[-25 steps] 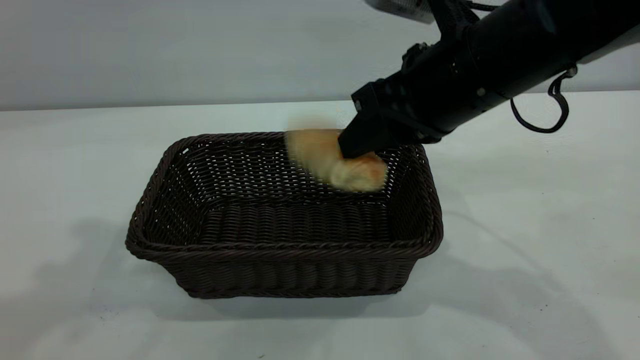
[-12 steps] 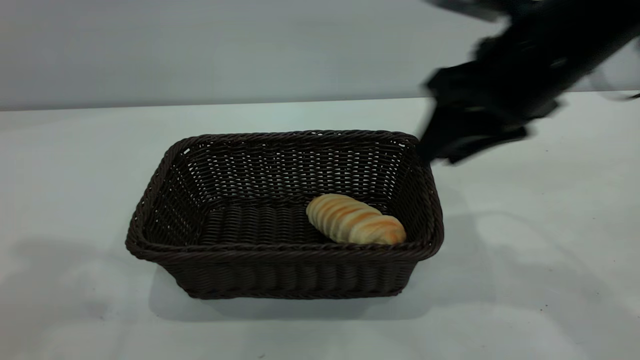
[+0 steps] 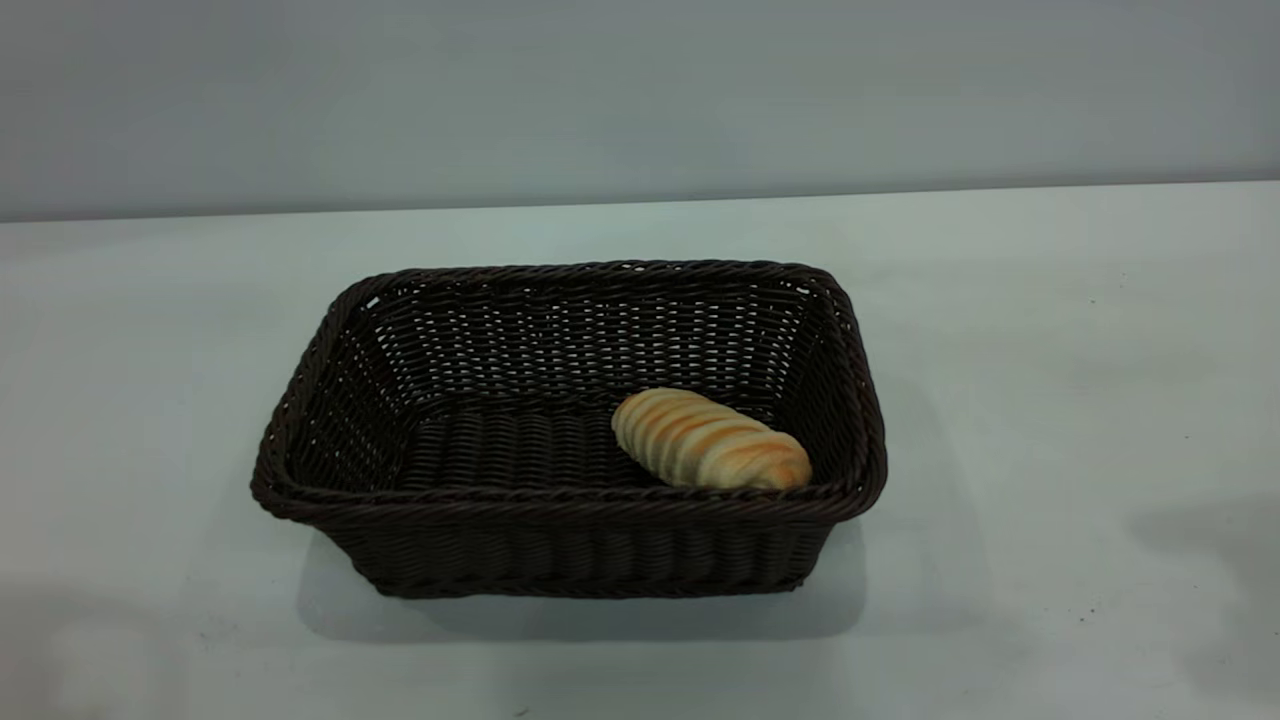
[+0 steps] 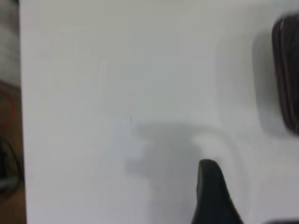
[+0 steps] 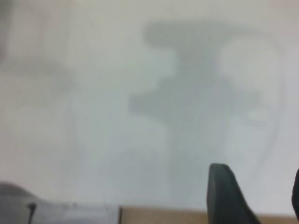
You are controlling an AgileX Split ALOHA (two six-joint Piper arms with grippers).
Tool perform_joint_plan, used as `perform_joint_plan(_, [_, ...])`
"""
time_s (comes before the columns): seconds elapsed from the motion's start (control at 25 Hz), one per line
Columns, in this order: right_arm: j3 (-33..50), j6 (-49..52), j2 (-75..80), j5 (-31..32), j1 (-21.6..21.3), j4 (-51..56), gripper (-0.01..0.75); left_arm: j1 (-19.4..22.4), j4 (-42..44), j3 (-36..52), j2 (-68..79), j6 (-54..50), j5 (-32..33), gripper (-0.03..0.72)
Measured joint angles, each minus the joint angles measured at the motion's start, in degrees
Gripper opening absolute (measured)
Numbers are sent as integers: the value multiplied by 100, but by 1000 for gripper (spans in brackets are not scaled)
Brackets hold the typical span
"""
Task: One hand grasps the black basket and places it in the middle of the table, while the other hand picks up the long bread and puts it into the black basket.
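basket: mid-table, upright, for access | bread: flat inside, right-front corner, touching front wall | my left gripper: over bare table beside basket, fingers: cannot tell | my right gripper: over table edge, fingers apart, empty | judged: 2 of 2 steps done

A bare lab-style test bench: plain white table against a blank grey wall.

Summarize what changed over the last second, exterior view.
The right arm let go of the long bread, which dropped onto the floor of the black basket near its right end, then pulled back to the right and out of the exterior view. The basket has not shifted on the table.
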Motion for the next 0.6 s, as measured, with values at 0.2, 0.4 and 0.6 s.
perform_joint_plan(0.2, [834,-49,-1556,339,-5,261,333,0,-30,1321,-884,-263,-5,513])
perform_joint_plan(0.4, [1539,-313,-3356,707,-5,673,333,0,-30,2377,-1979,-303,-73,513])
perform_joint_plan(0.6, [2169,-377,-4755,991,-5,707,333,0,-32,3097,-2978,-320,-457,513])
